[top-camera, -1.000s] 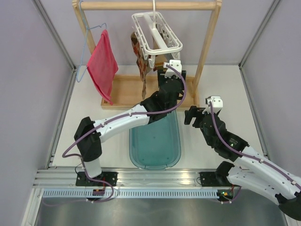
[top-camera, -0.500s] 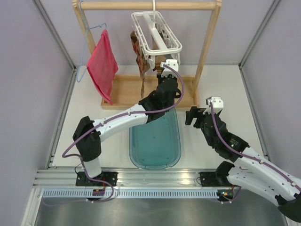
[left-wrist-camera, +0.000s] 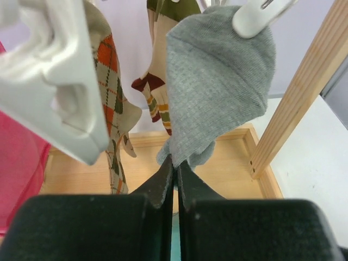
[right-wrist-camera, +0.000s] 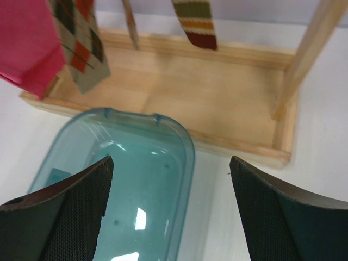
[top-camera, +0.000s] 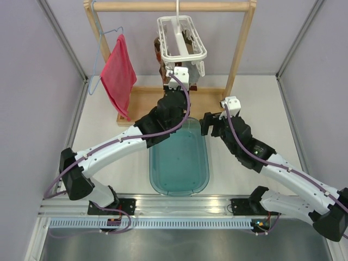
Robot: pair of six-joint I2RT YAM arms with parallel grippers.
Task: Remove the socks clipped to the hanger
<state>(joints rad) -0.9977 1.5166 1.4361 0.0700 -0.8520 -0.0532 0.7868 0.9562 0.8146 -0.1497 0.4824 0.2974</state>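
Starting big: wooden rack (top-camera: pixel 239 54) at the far end of the table (top-camera: pixel 261 98), teal tub (top-camera: pixel 179 168) lying just in front of its base. Hanging from the top bar, the hanger (top-camera: pixel 182 38), a white frame with clips dangling under it, and off to its left a red cloth (top-camera: pixel 117 73), not part of the job. Clipped under the white frame, the socks (top-camera: pixel 161 57): a grey sock (left-wrist-camera: pixel 217 87) held at the top by a white clip (left-wrist-camera: pixel 255 16), plus argyle socks (left-wrist-camera: pixel 111 109) behind and to the left of it.

Left gripper (left-wrist-camera: pixel 175 166) up under the frame, jaws squeezed nearly flat together on the bottom edge of the grey sock. Right gripper (right-wrist-camera: pixel 169 163) moving well above the table over the far end of the tub, jaws spread wide, nothing in them.

So, by the look of it: grab done, pull not yet. Next up, probably a firm tug down and back toward the tub to pop the fabric out of the clip, ideally without swinging the whole frame around. After that, presumably a drop into the tub and on to the argyle ones.
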